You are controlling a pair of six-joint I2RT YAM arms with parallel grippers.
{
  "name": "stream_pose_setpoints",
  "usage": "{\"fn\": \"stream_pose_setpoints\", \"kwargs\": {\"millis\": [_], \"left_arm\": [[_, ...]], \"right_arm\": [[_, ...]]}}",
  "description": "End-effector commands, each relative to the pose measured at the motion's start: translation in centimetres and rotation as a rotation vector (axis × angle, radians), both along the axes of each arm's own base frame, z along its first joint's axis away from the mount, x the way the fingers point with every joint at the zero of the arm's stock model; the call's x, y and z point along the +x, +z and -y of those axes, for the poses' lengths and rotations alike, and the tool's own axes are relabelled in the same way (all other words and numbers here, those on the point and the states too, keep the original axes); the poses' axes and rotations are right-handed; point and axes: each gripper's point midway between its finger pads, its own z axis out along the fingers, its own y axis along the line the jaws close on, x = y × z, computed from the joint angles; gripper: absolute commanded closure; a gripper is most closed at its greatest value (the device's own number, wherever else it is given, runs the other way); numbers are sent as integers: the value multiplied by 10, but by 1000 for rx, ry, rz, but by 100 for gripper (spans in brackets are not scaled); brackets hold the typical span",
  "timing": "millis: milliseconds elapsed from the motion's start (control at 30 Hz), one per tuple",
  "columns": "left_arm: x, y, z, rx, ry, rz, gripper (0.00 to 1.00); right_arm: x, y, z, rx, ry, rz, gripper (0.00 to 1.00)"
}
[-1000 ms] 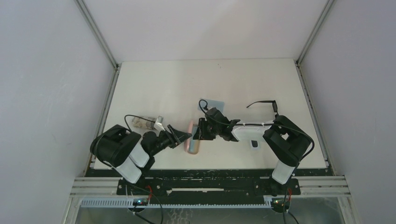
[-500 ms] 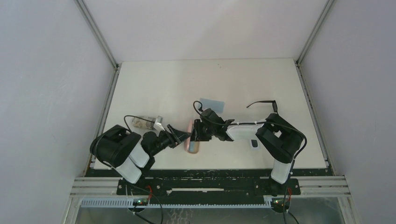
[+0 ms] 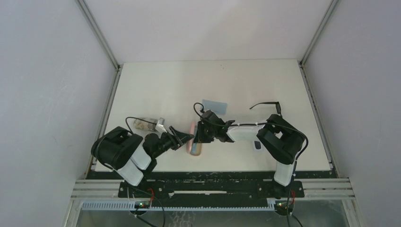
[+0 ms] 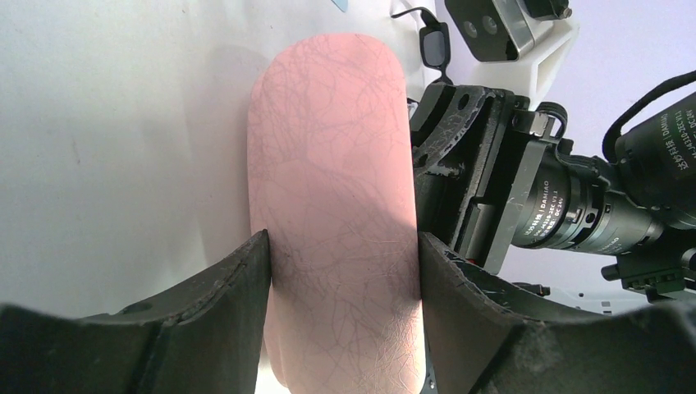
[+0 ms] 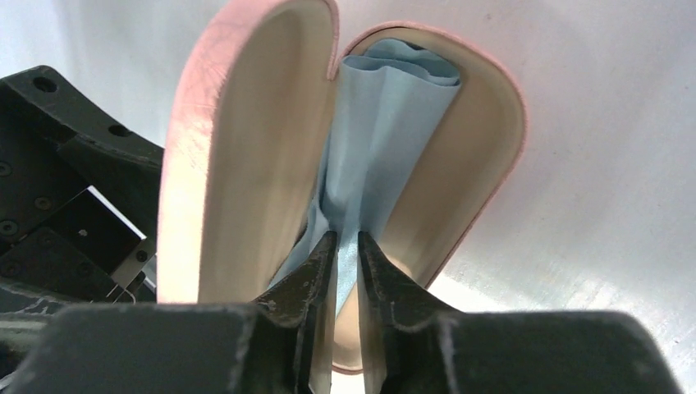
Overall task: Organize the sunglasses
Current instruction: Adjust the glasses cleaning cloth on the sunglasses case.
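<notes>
Currently: left gripper (image 4: 341, 246), reaching low to the right, clamps the pink case (image 4: 328, 164) across its width. Right gripper (image 5: 345, 246), reaching left into the case's open mouth with jaws nearly together, pinches the light-blue cloth (image 5: 386, 123) inside. Since 1 second ago I see it nudged further left and narrowed. I count 2 cases (pink; grey case (image 3: 143, 124) beside the left wrist), 2 cloths (spare cloth (image 3: 214, 104) near the right gripper) and 1 sunglasses (image 3: 267, 105), well behind the right gripper, untouched.

Lab test booth: white table (image 3: 189, 80) walled by grey panels (image 3: 47, 94).
</notes>
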Motion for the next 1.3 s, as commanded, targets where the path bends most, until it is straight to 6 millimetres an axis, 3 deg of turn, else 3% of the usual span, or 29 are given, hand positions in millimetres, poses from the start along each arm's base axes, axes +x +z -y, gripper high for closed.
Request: {"fn": "stream_pose_setpoints", "kwargs": {"millis": [0, 167, 500, 800, 1267], "left_arm": [[6, 22, 4, -48, 3, 77, 60], [6, 21, 3, -44, 4, 76, 61], [7, 21, 3, -46, 6, 74, 63], [6, 20, 3, -45, 5, 71, 64], [6, 21, 5, -47, -5, 73, 65]], "right_arm": [[8, 15, -4, -13, -6, 67, 88], [9, 25, -2, -4, -15, 89, 95], [10, 31, 5, -16, -29, 109, 98], [15, 33, -10, 37, -17, 113, 79], [26, 25, -20, 32, -16, 98, 77]]}}
